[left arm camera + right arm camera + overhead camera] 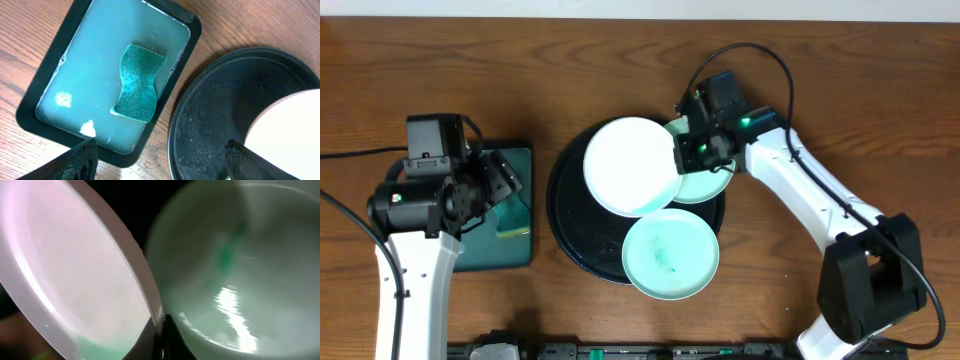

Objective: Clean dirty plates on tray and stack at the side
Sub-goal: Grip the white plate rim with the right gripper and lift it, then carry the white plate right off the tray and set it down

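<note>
While the right gripper (692,152) clamps the white plate (630,165) by its rim over the tray (570,232), that pinch could slip, dropping it onto the mint plate (707,186) just below; left gripper (502,178) gapes, empty.

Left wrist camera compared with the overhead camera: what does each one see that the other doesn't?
Only the left wrist view shows the green sponge plainly, lying in cloudy water in the rectangular tray. Only the overhead view shows the smeared mint plate, the half-hidden mint plate, and the right pincer gripping the white plate by its rim. Both show the rectangular tray, the round black tray and the white plate.
</note>
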Controlling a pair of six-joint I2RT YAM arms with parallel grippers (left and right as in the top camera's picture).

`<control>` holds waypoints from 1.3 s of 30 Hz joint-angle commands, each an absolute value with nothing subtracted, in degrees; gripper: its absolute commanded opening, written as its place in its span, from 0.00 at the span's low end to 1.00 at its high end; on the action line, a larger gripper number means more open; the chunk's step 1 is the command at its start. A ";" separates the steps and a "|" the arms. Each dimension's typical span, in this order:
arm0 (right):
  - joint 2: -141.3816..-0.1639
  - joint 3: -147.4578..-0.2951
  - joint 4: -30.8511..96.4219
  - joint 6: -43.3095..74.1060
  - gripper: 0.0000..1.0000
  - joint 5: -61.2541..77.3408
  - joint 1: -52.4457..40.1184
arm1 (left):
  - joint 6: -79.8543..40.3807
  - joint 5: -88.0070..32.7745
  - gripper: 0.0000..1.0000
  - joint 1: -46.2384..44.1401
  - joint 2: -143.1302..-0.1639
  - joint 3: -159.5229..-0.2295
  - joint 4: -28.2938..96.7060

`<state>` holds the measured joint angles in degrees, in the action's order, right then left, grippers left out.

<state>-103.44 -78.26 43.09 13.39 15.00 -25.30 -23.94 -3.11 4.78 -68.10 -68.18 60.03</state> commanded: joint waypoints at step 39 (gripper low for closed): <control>-102.39 -94.15 37.19 -27.53 0.01 -78.61 -64.36 | -23.57 -1.91 0.81 4.82 -69.63 -68.53 59.42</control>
